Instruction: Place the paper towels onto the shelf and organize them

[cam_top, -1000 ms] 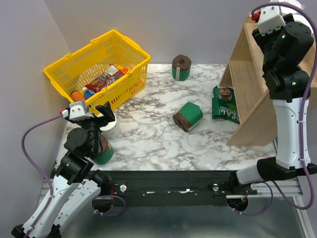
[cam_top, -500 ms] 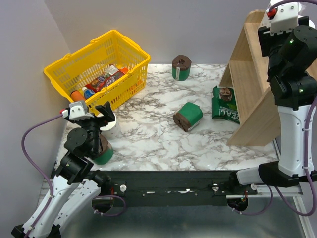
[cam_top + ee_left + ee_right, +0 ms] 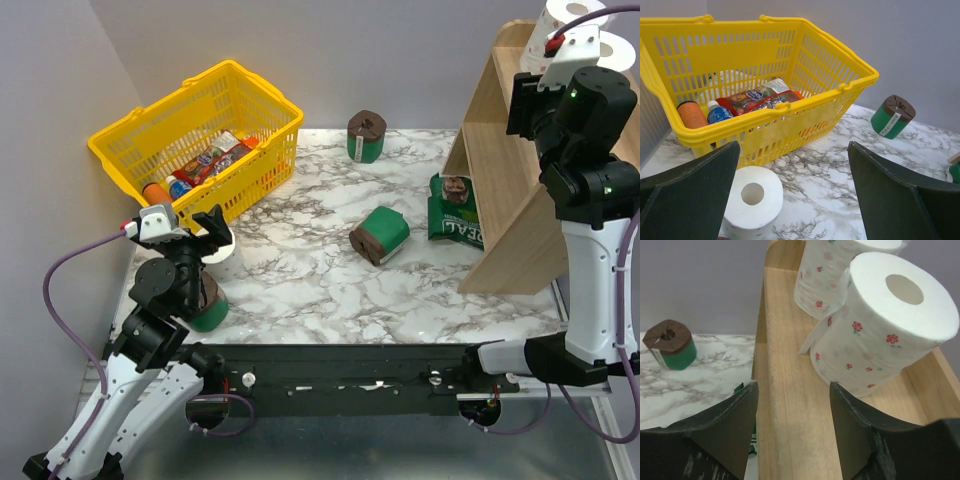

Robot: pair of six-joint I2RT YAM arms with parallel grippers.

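Two white paper towel rolls with red dots (image 3: 890, 325) (image 3: 835, 270) stand on the wooden shelf's (image 3: 790, 390) top tier; both show in the top view (image 3: 565, 22). My right gripper (image 3: 794, 430) is open and empty, just in front of the nearer roll, above the shelf (image 3: 500, 190). A third white roll (image 3: 752, 200) stands on the table by the basket. My left gripper (image 3: 795, 200) is open and empty just above and behind it. Green rolls (image 3: 366, 135) (image 3: 381, 235) (image 3: 207, 305) lie on the marble; the last is partly under my left arm.
A yellow basket (image 3: 130, 150) holding bottles and packets stands at the far left. A green packet (image 3: 455, 222) with a brown picture (image 3: 457, 190) on it lies against the shelf's foot. The wall is close behind.
My right gripper has drawn back and down from the shelf top, uncovering the white rolls standing there. The left arm has not moved.
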